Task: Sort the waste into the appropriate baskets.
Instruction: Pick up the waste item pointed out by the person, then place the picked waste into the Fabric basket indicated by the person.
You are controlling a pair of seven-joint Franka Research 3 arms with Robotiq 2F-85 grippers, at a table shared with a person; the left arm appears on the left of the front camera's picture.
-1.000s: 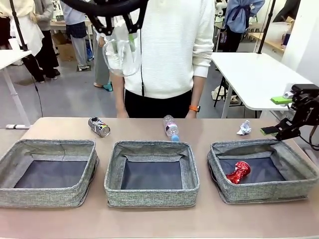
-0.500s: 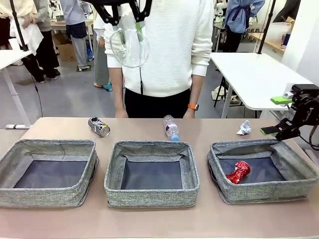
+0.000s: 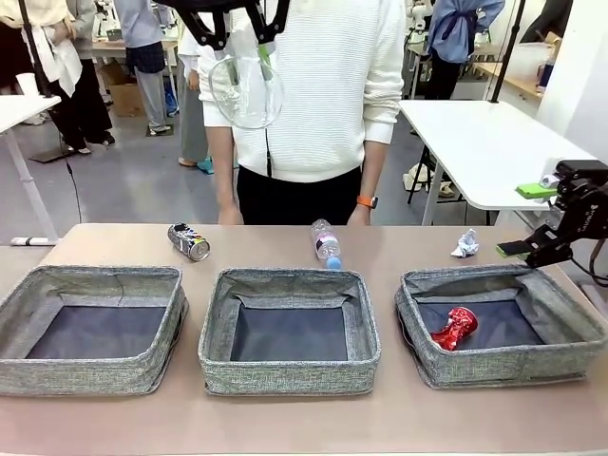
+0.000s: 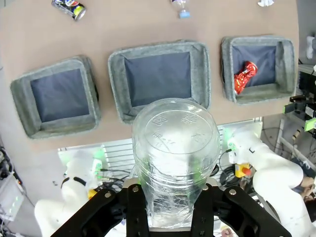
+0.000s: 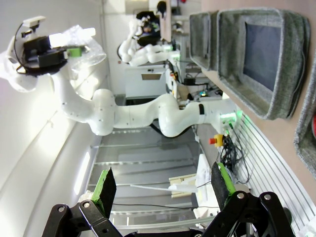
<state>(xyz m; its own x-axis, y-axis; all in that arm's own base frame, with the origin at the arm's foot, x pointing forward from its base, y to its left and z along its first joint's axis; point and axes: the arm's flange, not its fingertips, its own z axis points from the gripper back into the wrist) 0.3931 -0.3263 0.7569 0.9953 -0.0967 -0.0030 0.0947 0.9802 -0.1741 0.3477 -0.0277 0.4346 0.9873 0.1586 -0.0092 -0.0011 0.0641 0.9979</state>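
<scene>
On the bench [image 3: 304,418], three woven baskets [image 3: 290,373] abreast, crushed red can [image 3: 454,329] in the right one; printed can [image 3: 189,241], bottle [image 3: 326,243], paper ball [image 3: 465,244] behind. By that basket's far corner, right end effector [image 3: 525,220] wide open. High above, left end effector [image 3: 242,43] clamped on clear plastic cup [image 3: 247,92].

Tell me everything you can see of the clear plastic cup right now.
The clear plastic cup is see-through, thin-walled and somewhat dented, with embossed marks on its round far end. The left gripper is shut on its sides, green pads against the plastic, holding it high above the table, roughly over the near wall of the middle basket. Nothing else touches it.
</scene>
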